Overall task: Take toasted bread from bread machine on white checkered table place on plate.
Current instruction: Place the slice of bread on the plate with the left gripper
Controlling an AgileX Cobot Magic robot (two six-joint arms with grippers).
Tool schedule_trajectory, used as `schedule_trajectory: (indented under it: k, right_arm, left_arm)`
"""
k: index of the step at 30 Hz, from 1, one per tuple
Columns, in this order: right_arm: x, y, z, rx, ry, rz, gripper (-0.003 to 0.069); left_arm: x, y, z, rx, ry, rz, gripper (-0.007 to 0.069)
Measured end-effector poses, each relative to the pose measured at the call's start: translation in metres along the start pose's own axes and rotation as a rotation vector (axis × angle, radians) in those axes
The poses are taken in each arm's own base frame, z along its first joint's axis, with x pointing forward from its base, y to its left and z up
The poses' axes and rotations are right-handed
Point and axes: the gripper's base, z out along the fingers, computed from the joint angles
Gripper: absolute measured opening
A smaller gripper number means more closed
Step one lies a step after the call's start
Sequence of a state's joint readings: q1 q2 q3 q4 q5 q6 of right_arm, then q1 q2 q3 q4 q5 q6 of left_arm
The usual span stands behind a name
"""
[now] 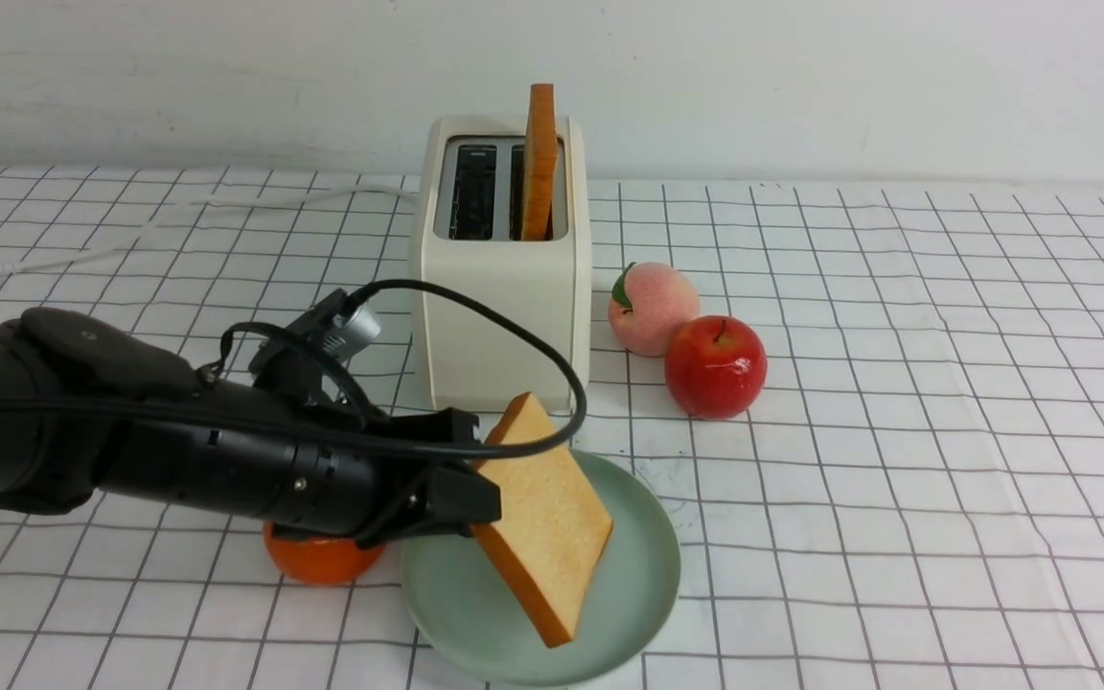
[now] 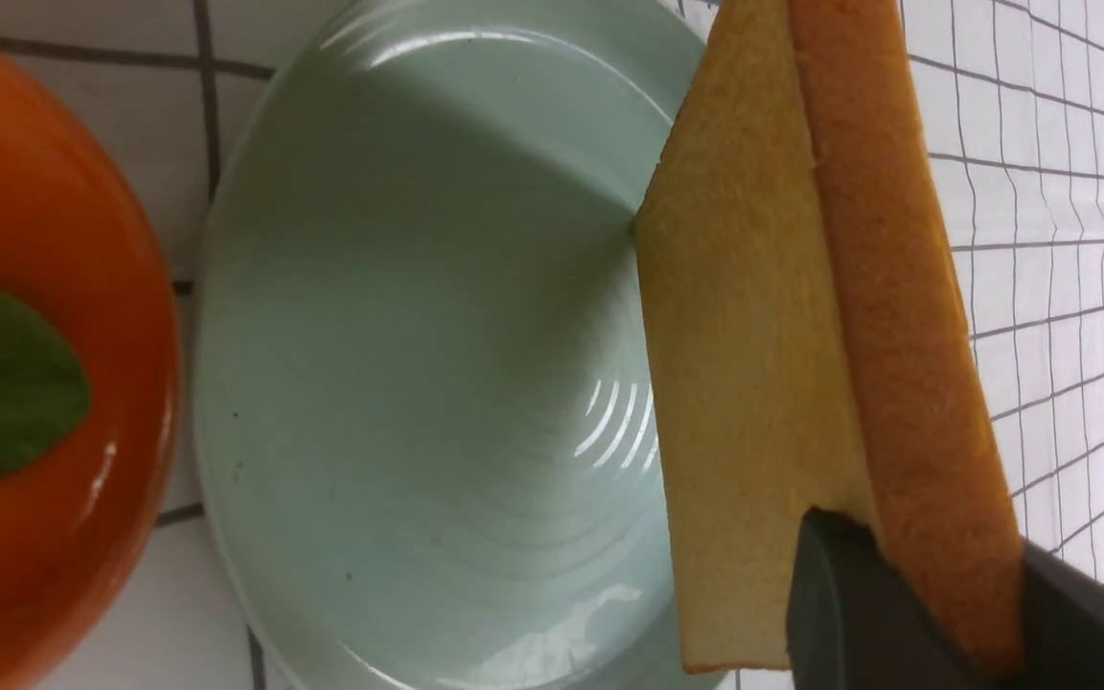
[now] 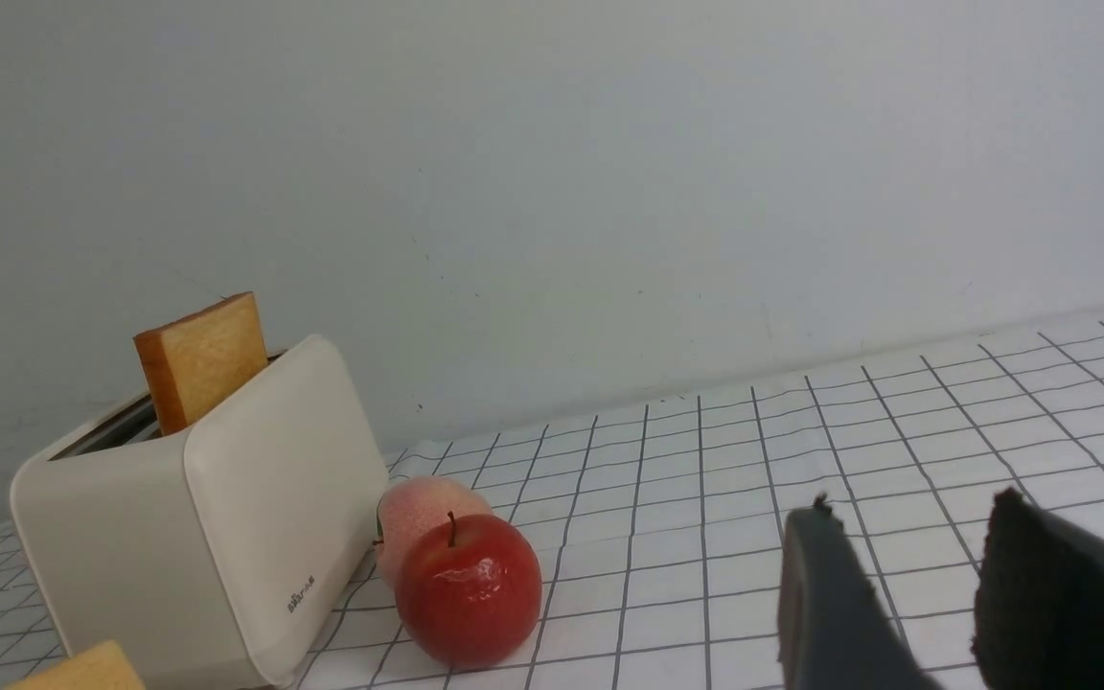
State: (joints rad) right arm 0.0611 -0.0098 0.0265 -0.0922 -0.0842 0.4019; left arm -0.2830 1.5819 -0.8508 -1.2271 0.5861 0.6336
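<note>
Over the plate (image 1: 643, 585), my left gripper (image 1: 483, 498) is clamped on a toasted bread slice (image 1: 547, 517), tilted, its low corner near the plate's front rim. I should lower and flatten it before releasing, lest it tip off.

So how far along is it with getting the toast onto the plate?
Done: one slice is out of the toaster. In hand: the left jaws grip it, tilted over the green plate, not yet lying flat. To do: release it there, then fetch the second slice, which stands in the toaster's right slot. The right jaws are open and empty.
</note>
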Motion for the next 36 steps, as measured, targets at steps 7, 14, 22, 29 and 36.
schedule_trajectory:
  k: [7, 14, 22, 29, 36]
  right_arm:
    - [0.0, 0.0, 0.0, 0.0, 0.0, 0.0, 0.0241]
    - [0.0, 0.0, 0.0, 0.0, 0.0, 0.0, 0.0241]
    - [0.0, 0.0, 0.0, 0.0, 0.0, 0.0, 0.0241]
    - [0.0, 0.0, 0.0, 0.0, 0.0, 0.0, 0.0241]
    - [0.0, 0.0, 0.0, 0.0, -0.001, 0.0, 0.0241]
  left_arm:
    - [-0.001, 0.002, 0.005, 0.02, -0.006, -0.046, 0.0097]
    - [0.001, 0.009, 0.019, 0.034, 0.032, -0.069, 0.0097]
    - [0.002, 0.011, 0.019, 0.012, 0.036, -0.044, 0.0096]
    - [0.004, 0.014, 0.018, -0.019, 0.066, -0.046, 0.0116]
    - [0.007, 0.013, 0.018, -0.012, 0.093, -0.055, 0.0265]
